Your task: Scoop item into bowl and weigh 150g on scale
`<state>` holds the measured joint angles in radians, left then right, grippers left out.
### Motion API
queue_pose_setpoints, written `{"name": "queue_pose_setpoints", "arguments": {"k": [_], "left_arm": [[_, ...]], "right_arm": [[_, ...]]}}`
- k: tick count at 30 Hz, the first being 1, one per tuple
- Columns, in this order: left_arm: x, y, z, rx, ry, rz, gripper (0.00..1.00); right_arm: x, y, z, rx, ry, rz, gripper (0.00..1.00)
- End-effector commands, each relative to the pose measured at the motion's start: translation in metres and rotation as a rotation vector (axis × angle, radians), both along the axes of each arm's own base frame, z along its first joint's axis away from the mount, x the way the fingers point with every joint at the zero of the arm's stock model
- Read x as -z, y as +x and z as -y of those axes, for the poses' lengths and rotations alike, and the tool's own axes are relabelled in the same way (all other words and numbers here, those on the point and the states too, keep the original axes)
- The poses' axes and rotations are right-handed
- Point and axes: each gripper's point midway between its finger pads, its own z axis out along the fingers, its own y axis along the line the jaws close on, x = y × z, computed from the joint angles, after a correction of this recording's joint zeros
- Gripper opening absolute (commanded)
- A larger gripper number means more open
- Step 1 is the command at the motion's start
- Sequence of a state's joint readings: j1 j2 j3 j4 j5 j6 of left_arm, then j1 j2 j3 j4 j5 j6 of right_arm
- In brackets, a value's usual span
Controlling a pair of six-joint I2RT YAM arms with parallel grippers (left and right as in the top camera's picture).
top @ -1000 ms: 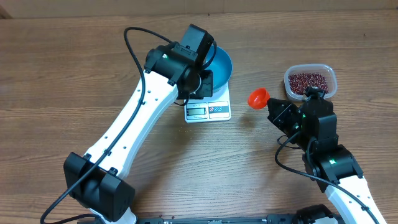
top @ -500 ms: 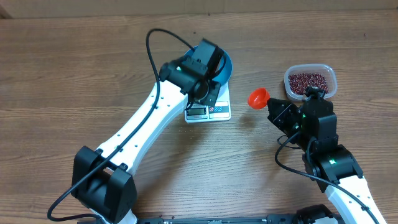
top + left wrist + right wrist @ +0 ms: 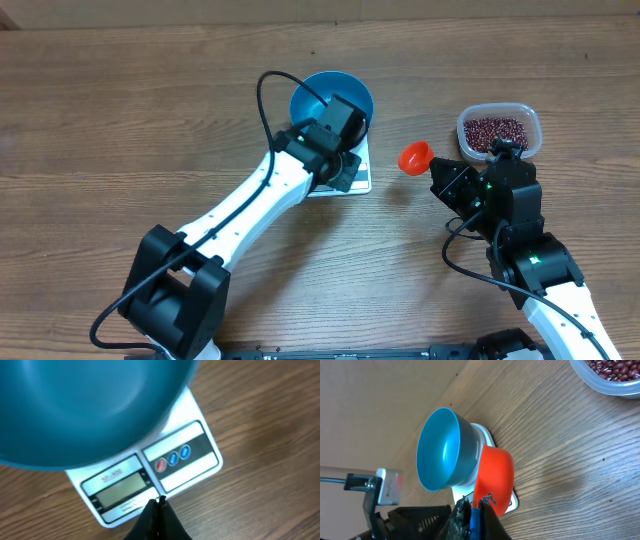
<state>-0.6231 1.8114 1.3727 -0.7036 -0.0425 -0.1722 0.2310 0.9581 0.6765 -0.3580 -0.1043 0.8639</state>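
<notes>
A brown wood-grain worktop point(image 3: 100, 120) carries everything, and a plain tan wall edges its far side. The sky-blue bowl point(image 3: 318, 95) sits on the scale point(image 3: 150, 472). The beans point(image 3: 495, 130) lie in a clear container point(image 3: 536, 125) well to the scale's right. Only the left wrist view shows the scale's display and buttons, with the left gripper point(image 3: 159, 505) closed and empty over its front edge. Right of the scale, the right gripper point(image 3: 472, 507) clamps the orange scoop point(image 3: 414, 157). Since a second ago the left arm has swung off the bowl toward the scale's front.
</notes>
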Motion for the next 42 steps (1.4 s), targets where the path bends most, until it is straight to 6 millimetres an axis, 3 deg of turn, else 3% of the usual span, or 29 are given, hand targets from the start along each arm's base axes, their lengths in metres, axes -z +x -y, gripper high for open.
{"name": "queue_pose_setpoints", "arguments": {"k": [1,9,17,32,42], "left_arm": [[0.008,-0.003,0.005,0.046,0.019,0.014,0.04],[0.011,0.006,0.013,0.049,-0.001,0.042,0.04],[0.034,0.005,0.013,0.052,0.028,0.002,0.04],[0.059,0.007,0.017,0.057,0.047,-0.023,0.04],[0.064,0.008,0.015,0.052,0.060,-0.024,0.04]], "right_arm": [[-0.015,0.002,-0.001,0.002,0.010,0.043,0.04],[-0.015,0.002,-0.001,0.002,0.010,0.042,0.04],[-0.015,0.002,-0.001,0.002,0.010,0.043,0.04],[-0.015,0.002,-0.001,0.002,0.009,0.042,0.04],[-0.015,0.002,-0.001,0.002,0.009,0.042,0.04]]}}
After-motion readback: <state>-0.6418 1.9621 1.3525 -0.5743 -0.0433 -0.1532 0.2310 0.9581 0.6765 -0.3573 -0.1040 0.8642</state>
